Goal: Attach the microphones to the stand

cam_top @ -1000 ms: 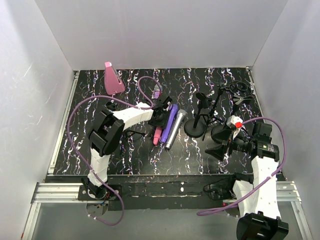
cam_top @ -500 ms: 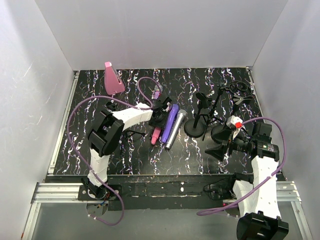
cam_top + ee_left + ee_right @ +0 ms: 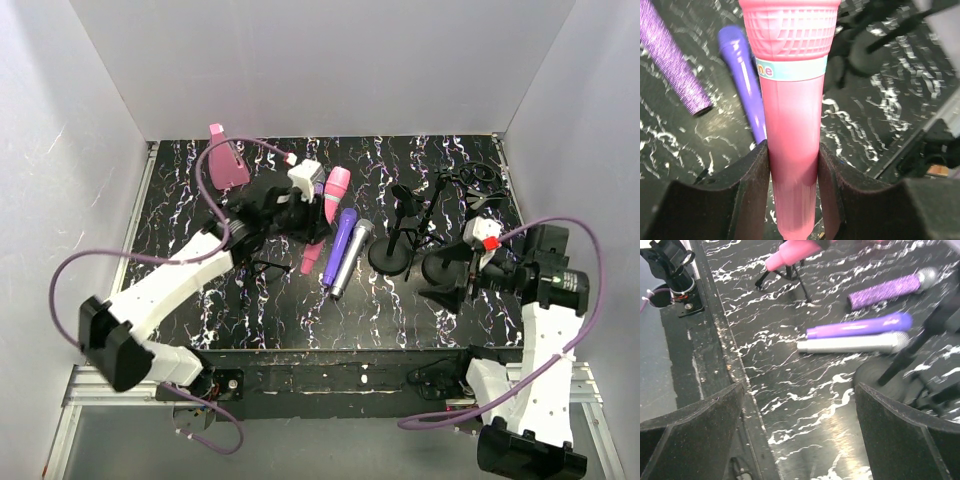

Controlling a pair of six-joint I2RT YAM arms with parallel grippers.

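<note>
From above, we see the left gripper (image 3: 312, 220) closed round the plain pink microphone (image 3: 330, 195), its head pointing toward the back wall and its tail toward the arms. Just to its right the plain purple microphone (image 3: 341, 238) and the silver-grey microphone (image 3: 351, 257) lie side by side on the black marbled table (image 3: 250, 310), with the black stands (image 3: 398, 238) further right. The right gripper (image 3: 445, 283) sits near the stands with its fingers spread wide, holding nothing. A pink wedge block (image 3: 226, 158) stands at the back left. In the left wrist view, both pads (image 3: 756, 190) press the pink shaft, partly closed on it, and the glittery purple microphone (image 3: 672, 65) lies below to the left. In the right wrist view, the wide fingers (image 3: 690, 425) frame bare table, with the three microphones lying beyond the fingertips.
</note>
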